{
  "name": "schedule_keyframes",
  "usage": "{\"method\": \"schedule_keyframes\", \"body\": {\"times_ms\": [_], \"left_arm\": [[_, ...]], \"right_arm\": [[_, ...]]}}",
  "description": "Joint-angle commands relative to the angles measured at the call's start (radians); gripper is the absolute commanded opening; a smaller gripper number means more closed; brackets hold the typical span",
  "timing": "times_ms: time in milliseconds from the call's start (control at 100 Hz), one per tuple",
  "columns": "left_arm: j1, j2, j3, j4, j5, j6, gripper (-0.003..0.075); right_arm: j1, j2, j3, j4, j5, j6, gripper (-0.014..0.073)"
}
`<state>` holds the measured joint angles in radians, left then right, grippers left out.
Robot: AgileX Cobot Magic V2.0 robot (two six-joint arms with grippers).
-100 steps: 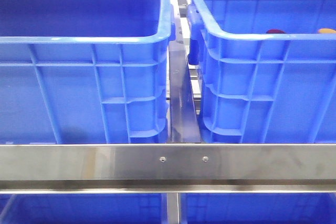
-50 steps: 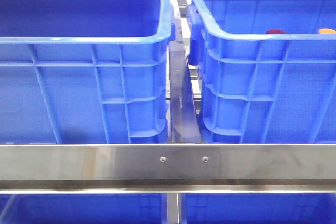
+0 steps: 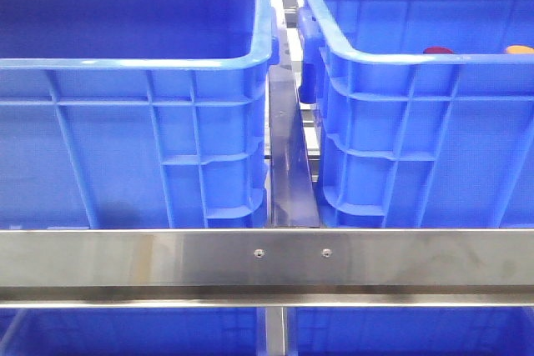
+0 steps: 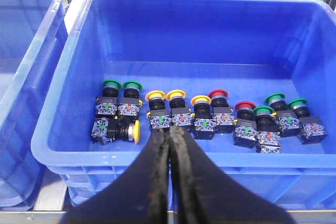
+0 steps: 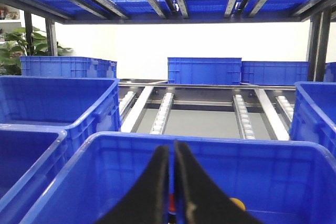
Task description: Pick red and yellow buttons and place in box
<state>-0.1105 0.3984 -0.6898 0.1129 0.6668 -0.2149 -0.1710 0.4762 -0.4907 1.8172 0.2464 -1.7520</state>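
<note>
Nothing's budged in the last second, so it's idling. The box fills the right half of the front view. The left end effector and right end effector are both pressed together, empty. The red button and yellow button peek over the box rim at upper right, so I reckon it's basically done.

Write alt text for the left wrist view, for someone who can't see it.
The left gripper, fingers together, hangs above a blue crate holding a row of push-button switches with green, yellow and red caps; one yellow-capped switch lies on its side. More blue crates sit beside and behind it.
</note>
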Motion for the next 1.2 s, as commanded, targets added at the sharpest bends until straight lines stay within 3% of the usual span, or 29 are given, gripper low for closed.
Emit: {"method": "schedule_keyframes", "body": {"times_ms": [0, 1190], "left_arm": [[0.002, 0.007, -0.024, -0.003, -0.072, -0.009, -0.0019], [0.000, 0.007, -0.024, 0.003, -0.103, -0.009, -0.0019]], "right_arm": [[-0.006, 0.002, -0.027, 0.101, 0.032, 0.001, -0.0074], [-0.006, 0.002, -0.027, 0.101, 0.035, 0.001, -0.0068]]}}
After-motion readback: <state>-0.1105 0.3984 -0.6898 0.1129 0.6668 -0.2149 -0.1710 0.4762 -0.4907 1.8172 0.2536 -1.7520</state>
